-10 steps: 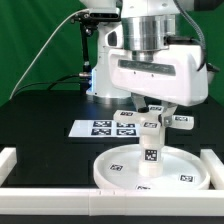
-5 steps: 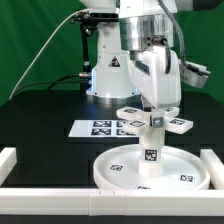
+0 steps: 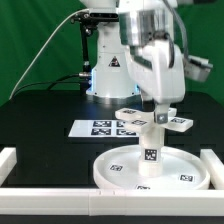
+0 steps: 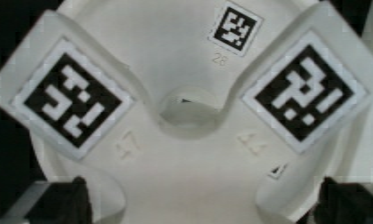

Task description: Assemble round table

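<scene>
1. On the black table (image 3: 40, 120), at six o'clock in the exterior view, the large round disc (image 3: 118, 167) is lying flat, between white border rails (image 3: 20, 157).
2. At ten o'clock from the disc, the marker board (image 3: 88, 128) is lying flat.
3. At the disc's centre the short leg (image 3: 151, 145) is standing upright.
4. Atop the leg the cross-shaped base (image 3: 172, 122) is sitting, filling the wrist view (image 4: 183, 110).
5. At twelve o'clock over the base the tool (image 3: 161, 108) is hanging; I cannot tell whether it is gripping anything.
</scene>
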Tool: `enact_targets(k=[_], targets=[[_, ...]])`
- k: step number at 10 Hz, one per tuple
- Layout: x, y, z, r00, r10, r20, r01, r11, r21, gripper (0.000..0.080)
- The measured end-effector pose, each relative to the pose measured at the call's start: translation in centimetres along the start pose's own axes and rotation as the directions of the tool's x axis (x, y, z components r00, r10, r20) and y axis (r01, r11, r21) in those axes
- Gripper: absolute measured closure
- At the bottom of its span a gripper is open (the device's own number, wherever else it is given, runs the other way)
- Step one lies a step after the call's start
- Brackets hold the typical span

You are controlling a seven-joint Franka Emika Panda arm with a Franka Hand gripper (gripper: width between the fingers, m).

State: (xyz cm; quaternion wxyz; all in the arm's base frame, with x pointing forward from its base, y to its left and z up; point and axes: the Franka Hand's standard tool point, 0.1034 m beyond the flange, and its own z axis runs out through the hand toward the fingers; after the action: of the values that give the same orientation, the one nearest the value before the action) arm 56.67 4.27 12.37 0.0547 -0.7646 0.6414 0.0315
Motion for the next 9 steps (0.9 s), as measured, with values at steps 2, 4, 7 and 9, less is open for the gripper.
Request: enact_targets(k=[2, 4, 7, 9], targets=[[0.0, -0.3, -1.7, 0.995, -0.097, 0.011, 0.096, 0.995, 0.015, 0.0151], [0.8, -0.4, -1.9, 0.936, -0.352, 0.013, 0.352, 0.936, 0.034, 0.0150], [0.0, -1.4, -2.3, 0.803, -0.594, -0.045, 0.596, 0.802, 0.039, 0.0150], [0.5, -1.3, -2.3, 0.708, -0.704, -0.050, 0.706, 0.708, 0.028, 0.0150]])
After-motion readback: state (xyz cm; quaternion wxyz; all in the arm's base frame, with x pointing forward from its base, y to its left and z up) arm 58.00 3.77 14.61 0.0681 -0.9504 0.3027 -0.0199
